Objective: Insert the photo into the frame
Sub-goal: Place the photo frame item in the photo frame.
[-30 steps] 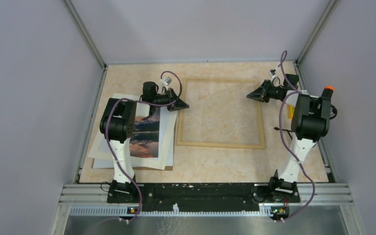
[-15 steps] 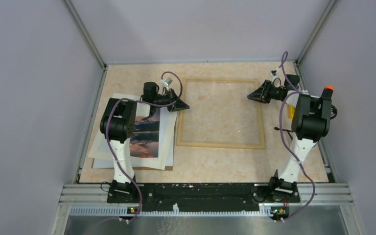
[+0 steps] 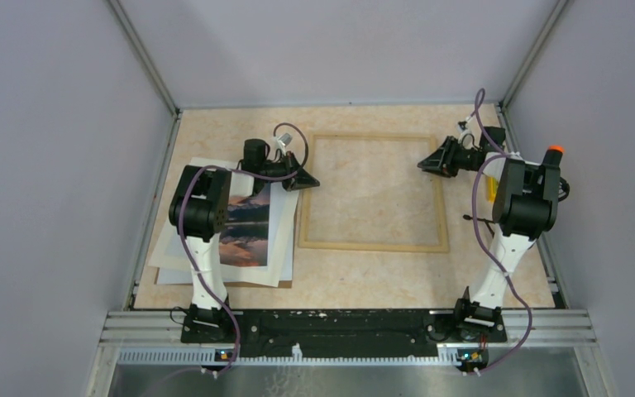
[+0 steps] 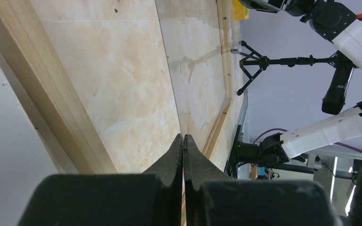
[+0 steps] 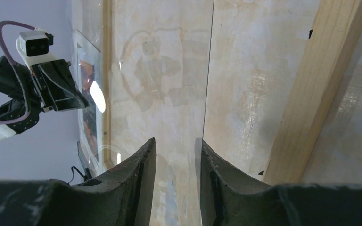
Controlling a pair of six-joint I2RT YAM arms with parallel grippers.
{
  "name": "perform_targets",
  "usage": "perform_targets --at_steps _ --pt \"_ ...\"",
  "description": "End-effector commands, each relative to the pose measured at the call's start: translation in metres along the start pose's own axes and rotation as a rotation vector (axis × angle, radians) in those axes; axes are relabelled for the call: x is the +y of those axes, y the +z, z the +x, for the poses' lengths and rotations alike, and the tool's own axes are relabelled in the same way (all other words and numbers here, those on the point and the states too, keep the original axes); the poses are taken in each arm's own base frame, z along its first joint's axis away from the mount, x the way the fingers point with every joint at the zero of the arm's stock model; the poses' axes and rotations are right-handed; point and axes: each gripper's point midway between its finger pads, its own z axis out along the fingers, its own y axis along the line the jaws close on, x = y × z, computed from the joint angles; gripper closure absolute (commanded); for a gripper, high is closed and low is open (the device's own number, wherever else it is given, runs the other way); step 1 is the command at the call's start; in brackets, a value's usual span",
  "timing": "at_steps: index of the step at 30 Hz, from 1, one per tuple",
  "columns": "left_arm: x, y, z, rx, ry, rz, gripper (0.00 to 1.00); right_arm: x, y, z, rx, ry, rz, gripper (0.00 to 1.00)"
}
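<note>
The light wood frame (image 3: 372,245) lies flat in the middle of the table; its moulding (image 4: 37,89) also shows close up in the left wrist view. The photo (image 3: 244,227) rests on a white mat at the left, partly under my left arm. A clear pane (image 5: 160,70) spans the frame's opening. My left gripper (image 3: 307,180) sits at the frame's left rail, shut on the pane's edge (image 4: 169,70). At the frame's upper right, my right gripper (image 3: 424,164) stands open, and the pane's edge runs between its fingers, close to the right one (image 5: 217,165).
Under the photo are a white mat (image 3: 281,248) and a brown board (image 3: 174,279), stacked at the left. A yellow item (image 3: 489,188) and a small black stand (image 3: 473,218) sit by the right wall. Metal rails border the table.
My right gripper has opened from shut, letting go of the pane's edge. The left gripper stays shut in place, and frame and photo have not moved.
</note>
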Motion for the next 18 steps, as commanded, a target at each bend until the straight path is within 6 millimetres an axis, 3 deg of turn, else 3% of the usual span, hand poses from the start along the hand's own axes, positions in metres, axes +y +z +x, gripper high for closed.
perform_targets --at_steps 1,18 --pt "-0.016 0.0 -0.011 -0.003 0.079 0.02 1.0 -0.001 -0.005 -0.019 -0.029 -0.063 0.029 0.63" --pt "-0.005 0.004 -0.014 0.01 0.057 -0.021 1.0 -0.003 -0.016 -0.018 -0.037 -0.086 0.126 0.6"
